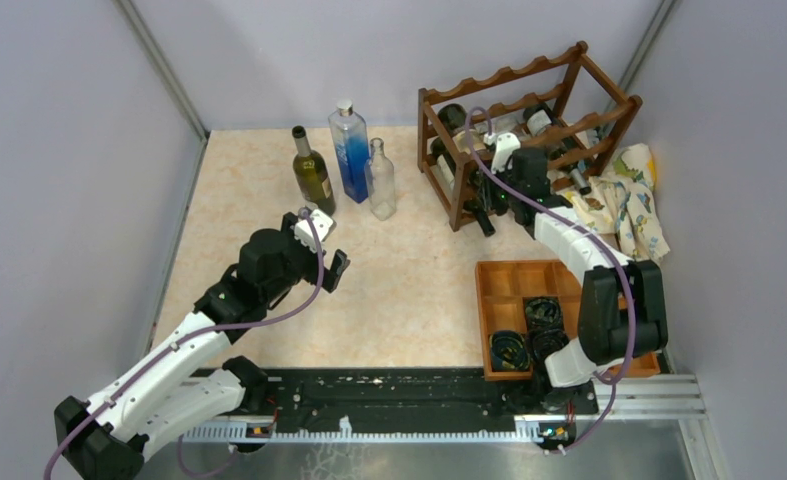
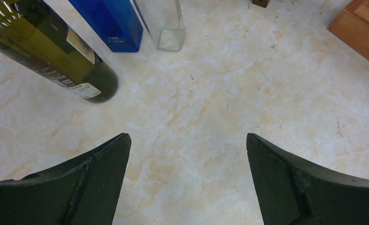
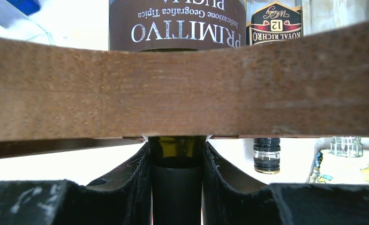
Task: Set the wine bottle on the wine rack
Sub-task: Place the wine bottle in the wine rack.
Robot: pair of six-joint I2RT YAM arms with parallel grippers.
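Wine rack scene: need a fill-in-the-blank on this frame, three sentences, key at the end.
1. The right gripper is shut on the ___ of the wine bottle, at a rail of the wine rack.
2. The left gripper is ___ and holds nothing.
3. The upright bottle between the green bottle and the clear bottle is ___ in colour.
Missing words: neck; open; blue.
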